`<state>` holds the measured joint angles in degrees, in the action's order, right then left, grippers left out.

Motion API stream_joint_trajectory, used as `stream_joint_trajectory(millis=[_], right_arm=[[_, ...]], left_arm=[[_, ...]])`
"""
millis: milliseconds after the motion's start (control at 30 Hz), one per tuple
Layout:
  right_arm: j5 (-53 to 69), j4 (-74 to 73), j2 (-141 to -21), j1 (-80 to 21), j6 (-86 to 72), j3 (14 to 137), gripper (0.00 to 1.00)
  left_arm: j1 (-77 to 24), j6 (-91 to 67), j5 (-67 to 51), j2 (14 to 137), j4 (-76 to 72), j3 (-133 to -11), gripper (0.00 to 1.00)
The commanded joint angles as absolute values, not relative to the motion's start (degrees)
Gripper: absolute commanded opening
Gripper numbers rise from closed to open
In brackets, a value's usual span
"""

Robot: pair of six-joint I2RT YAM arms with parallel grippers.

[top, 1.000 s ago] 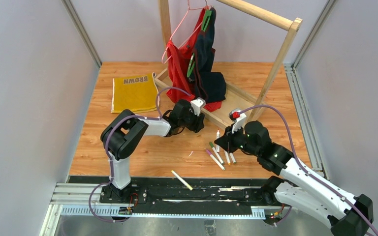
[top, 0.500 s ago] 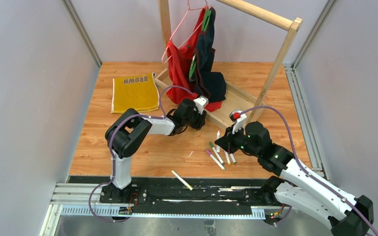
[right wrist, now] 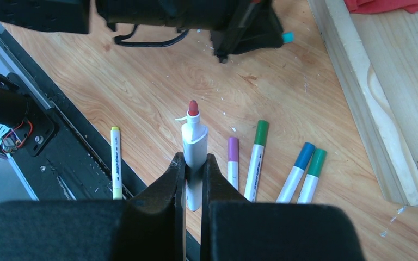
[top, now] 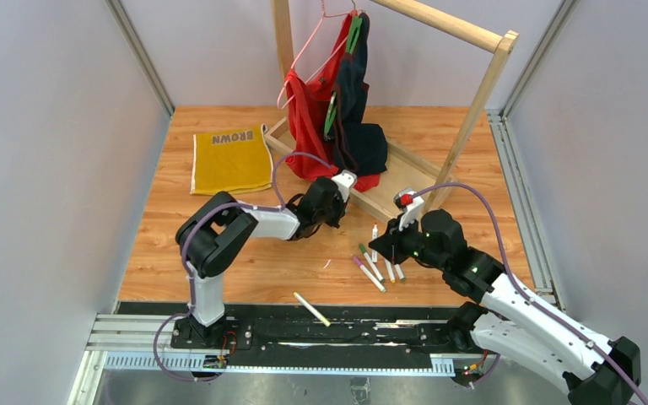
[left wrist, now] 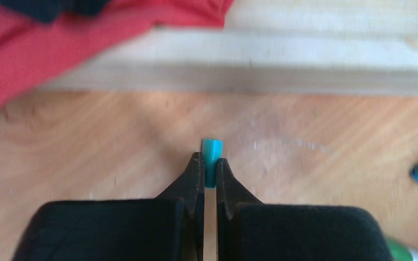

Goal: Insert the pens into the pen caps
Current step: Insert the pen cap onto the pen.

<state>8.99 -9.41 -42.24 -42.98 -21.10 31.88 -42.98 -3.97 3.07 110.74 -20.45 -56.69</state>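
Observation:
My left gripper [left wrist: 209,163] is shut on a small teal pen cap [left wrist: 213,152], which sticks out past the fingertips just above the wooden floor. The right wrist view shows the same teal pen cap [right wrist: 287,37] at the top, on the left gripper's tip. My right gripper [right wrist: 193,163] is shut on a white pen [right wrist: 194,142] whose bare red tip points towards the left gripper. Below it on the table lie pens with purple [right wrist: 232,162], green [right wrist: 256,159], blue [right wrist: 297,171] and teal-green [right wrist: 311,175] ends. A yellow-ended pen [right wrist: 116,163] rests on the black rail.
A wooden clothes-rack base [top: 392,181] with red and navy garments [top: 337,126] stands just behind both grippers. A yellow cloth [top: 230,160] lies at the back left. The black rail [top: 304,325] runs along the near edge. Grey walls close both sides.
The left gripper's jaws have closed onto the teal cap, and that arm has shifted slightly. The right arm holds the red-tipped pen as before.

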Motion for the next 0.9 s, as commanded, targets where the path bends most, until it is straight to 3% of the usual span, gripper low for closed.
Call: stream_joint_trajectory(millis=[0, 200, 467, 667, 867], right_arm=[[9.33, -11.55, -41.51, -43.35, -18.99, 31.65, 0.01], [16.33, -16.9, -41.72, -43.39, -14.55, 32.56, 0.0], [33.58, -24.05, -45.05, -43.36, -12.27, 35.5, 0.01], [45.7, -31.07, -49.48, -43.72, -11.17, 38.4, 0.01], [53.3, -36.25, -49.67, -44.5, -12.04, 37.34, 0.01]], left_arm=[[-44.09, -6.23, 7.34, 102.09, -17.4, -49.76, 0.0], [-44.3, -10.76, 4.82, 80.3, -15.35, -38.3, 0.0], [-45.71, -11.52, -13.09, 57.17, -5.6, -31.75, 0.0], [-57.01, -8.44, -17.65, 54.15, -11.15, -26.11, 0.0], [-64.67, -6.06, -13.98, 54.84, -15.97, -21.85, 0.0]])
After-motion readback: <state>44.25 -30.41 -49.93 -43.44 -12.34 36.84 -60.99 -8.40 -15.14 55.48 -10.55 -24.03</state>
